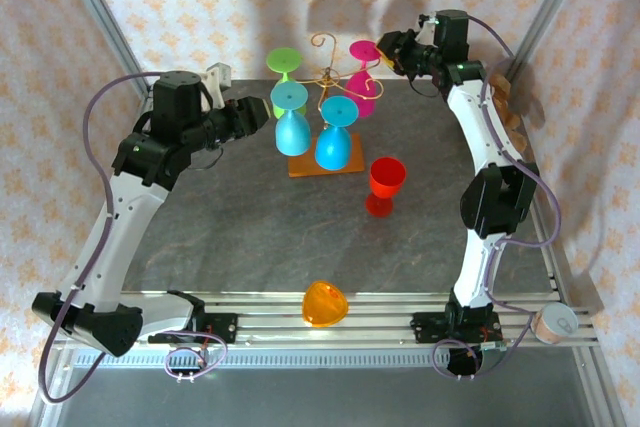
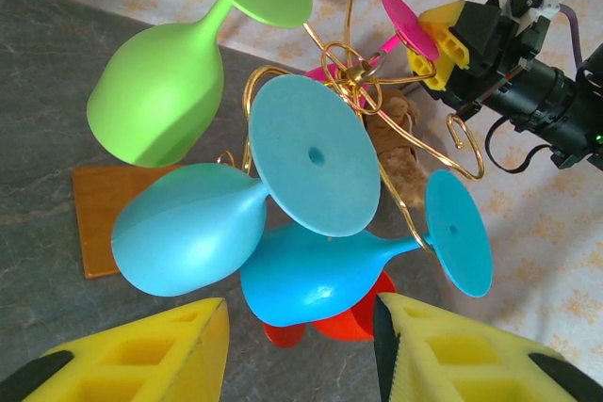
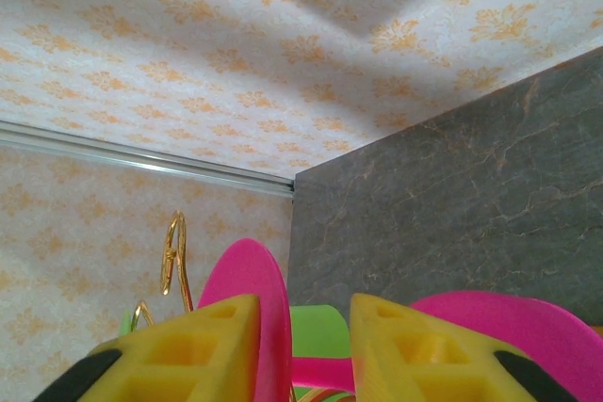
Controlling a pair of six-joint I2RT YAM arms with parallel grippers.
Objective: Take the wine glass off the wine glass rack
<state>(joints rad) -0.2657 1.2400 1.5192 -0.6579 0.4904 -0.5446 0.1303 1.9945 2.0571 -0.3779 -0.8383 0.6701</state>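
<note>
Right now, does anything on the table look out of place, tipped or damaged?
What looks like an orange glass lies on its side on the slotted rail at the near edge of the table, apart from the red glass standing upright and the wine glass rack. Nothing looks spilled or broken.

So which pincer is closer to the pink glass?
Right. The right pincer straddles the pink glass at the rim of its foot. The left pincer is on the other side of the rack, facing the blue glasses.

A pink wine glass (image 1: 362, 87) hangs upside down on the gold wire rack (image 1: 300, 167).
</note>
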